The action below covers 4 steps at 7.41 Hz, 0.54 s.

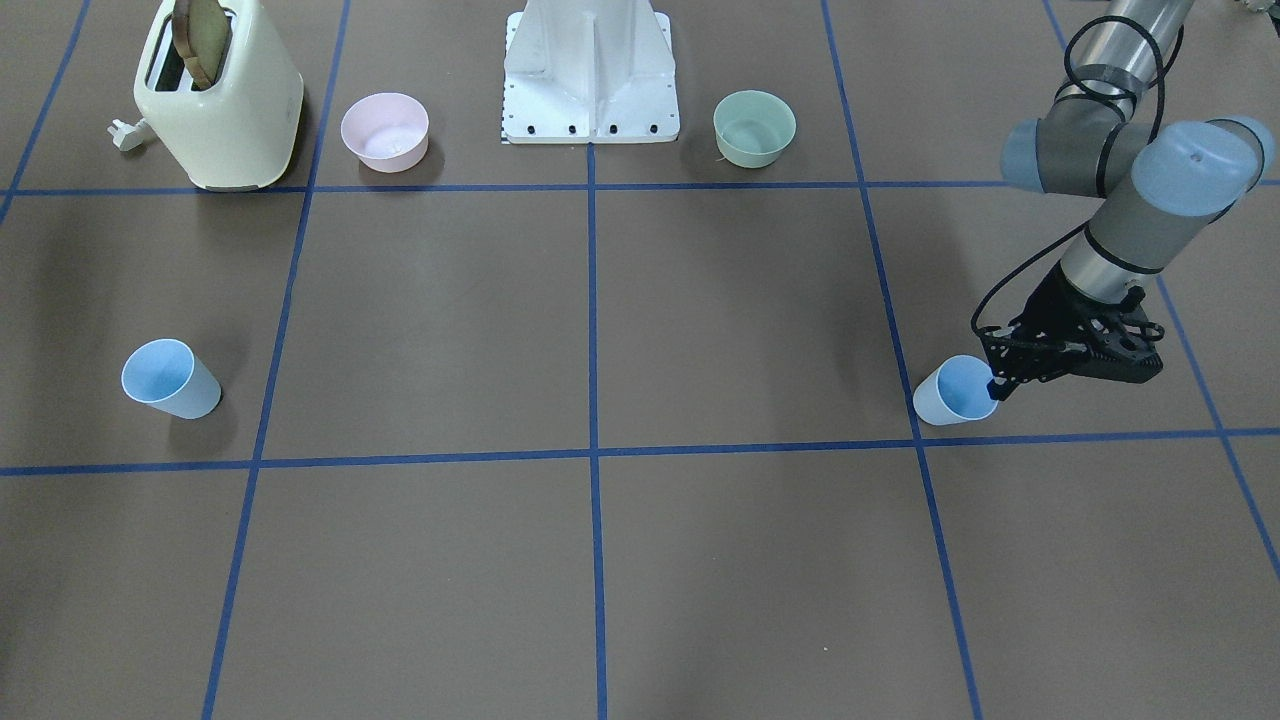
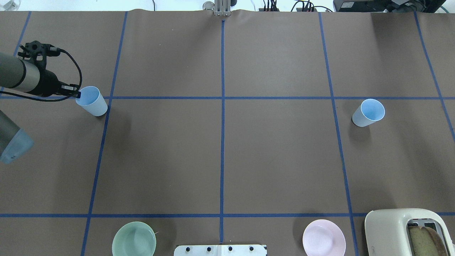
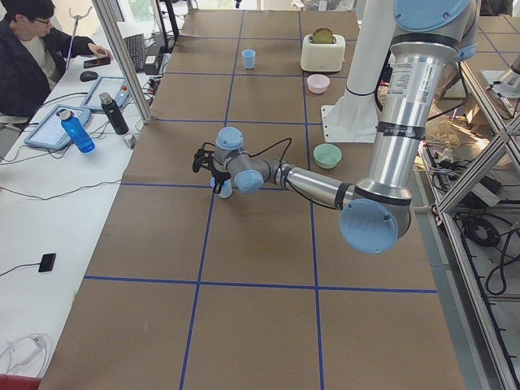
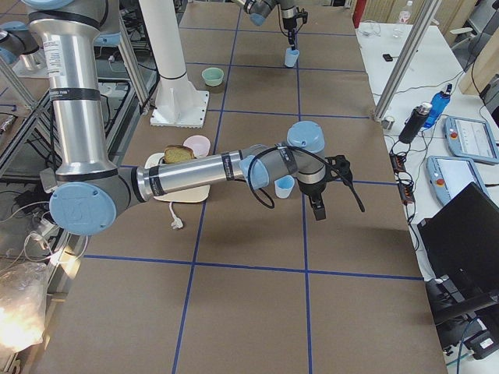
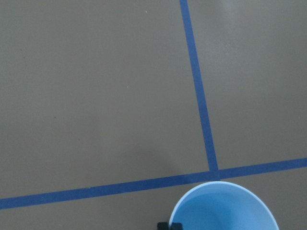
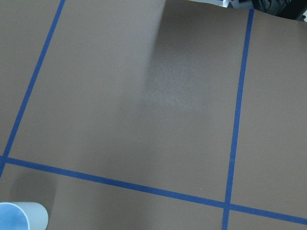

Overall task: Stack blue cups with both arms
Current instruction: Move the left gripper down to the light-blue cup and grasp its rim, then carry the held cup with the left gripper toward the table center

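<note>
One blue cup (image 2: 91,101) stands at the table's left, on the right in the front view (image 1: 950,392). My left gripper (image 2: 77,94) reaches it from above, fingers pinched on the rim, shut on it; it also shows in the front view (image 1: 1000,386). The left wrist view shows this cup's (image 5: 225,208) rim beside one black fingertip (image 5: 169,225). The second blue cup (image 2: 369,112) stands upright at the right (image 1: 170,378). My right gripper (image 4: 318,212) shows only in the exterior right view, beside that cup (image 4: 285,187); I cannot tell if it is open or shut.
A cream toaster (image 1: 220,100) with a slice of bread, a pink bowl (image 1: 385,130), the white base mount (image 1: 592,75) and a green bowl (image 1: 755,127) line the robot's side. A person (image 3: 32,57) sits at a desk beyond the far edge.
</note>
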Each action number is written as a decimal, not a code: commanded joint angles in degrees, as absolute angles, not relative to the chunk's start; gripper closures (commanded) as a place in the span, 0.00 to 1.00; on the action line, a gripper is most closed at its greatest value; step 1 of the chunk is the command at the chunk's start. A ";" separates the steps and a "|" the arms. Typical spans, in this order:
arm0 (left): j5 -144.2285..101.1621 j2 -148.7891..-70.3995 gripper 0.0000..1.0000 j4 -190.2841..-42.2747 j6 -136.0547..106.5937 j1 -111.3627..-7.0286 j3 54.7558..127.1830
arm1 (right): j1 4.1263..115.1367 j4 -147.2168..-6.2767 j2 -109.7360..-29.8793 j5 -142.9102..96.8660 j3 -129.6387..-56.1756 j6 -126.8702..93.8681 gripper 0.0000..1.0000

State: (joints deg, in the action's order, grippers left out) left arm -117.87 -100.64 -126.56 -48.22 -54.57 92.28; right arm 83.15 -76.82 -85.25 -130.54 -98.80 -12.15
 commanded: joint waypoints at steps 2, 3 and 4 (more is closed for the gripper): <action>-117.87 -101.94 1.00 -117.13 -52.27 -54.32 102.97 | 83.14 -76.82 -85.34 -130.61 -98.88 -12.22 0.00; -116.82 -105.61 1.00 -115.85 -55.95 -53.71 103.70 | 83.14 -76.82 -85.34 -130.61 -98.88 -12.22 0.00; -110.54 -109.56 1.00 -115.49 -61.55 -48.57 103.62 | 83.14 -76.82 -85.34 -130.61 -98.88 -12.22 0.00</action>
State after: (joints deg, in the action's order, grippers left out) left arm -115.66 -105.21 -117.07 -55.77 -52.69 102.76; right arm 83.14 -76.82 -85.33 -130.60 -98.87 -12.22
